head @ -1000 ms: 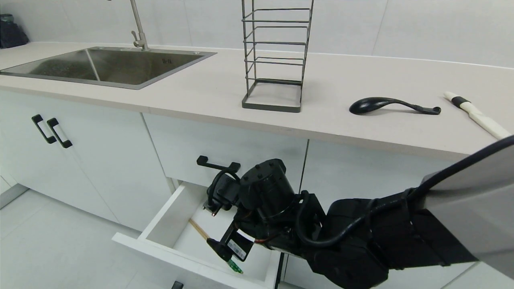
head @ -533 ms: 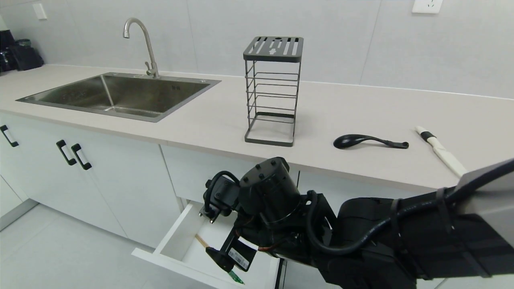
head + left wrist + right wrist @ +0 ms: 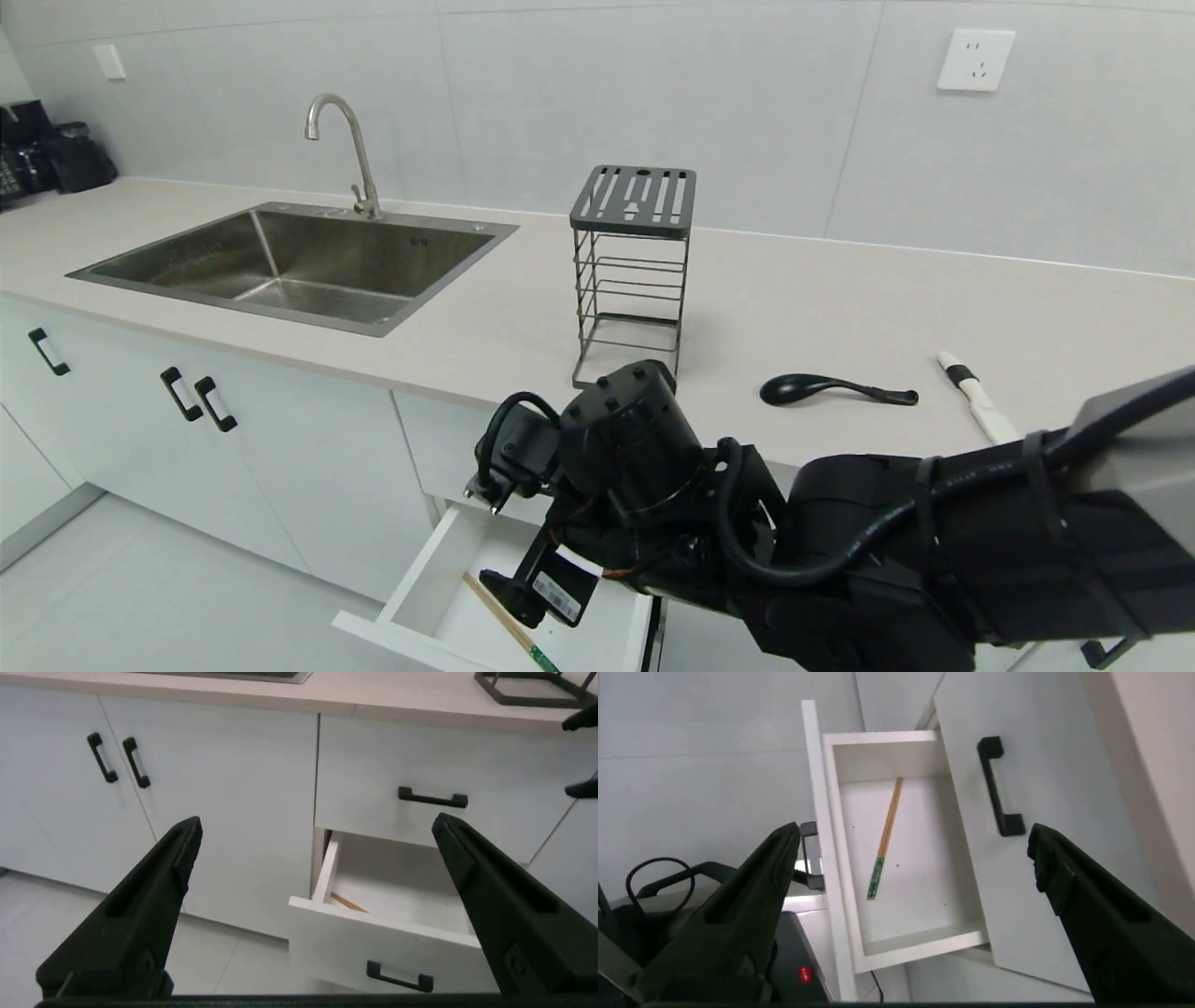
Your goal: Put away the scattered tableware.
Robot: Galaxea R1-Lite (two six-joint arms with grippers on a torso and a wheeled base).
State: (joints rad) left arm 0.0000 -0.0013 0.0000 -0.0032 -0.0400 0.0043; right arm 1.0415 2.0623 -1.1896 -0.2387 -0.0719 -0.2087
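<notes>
ok so the lower drawer is pulled out under the counter, and the chopsticks are lying on its floor, slanted, green tips toward the drawer's front panel; looks like a pair pressed tight together, but honestly it could be a single stick, can't tell from up here; the right tool hangs right above that drawer with its fingers spread wide and nothing between them; the left tool is out in front of the cabinets, facing the same open drawer from farther back, also spread wide and holding nothing.

up on the counter: the black spoon lies flat near the front edge, bowl toward the wire rack, handle pointing away from it; just past the end of the handle, not touching, there's a white utensil with a black band near its far end, and its near end is hidden behind the right arm; the rack stands upright, well apart from the spoon; the sink with its faucet is set into the counter off to the left; the closed drawer front above the open one has a black handle.
</notes>
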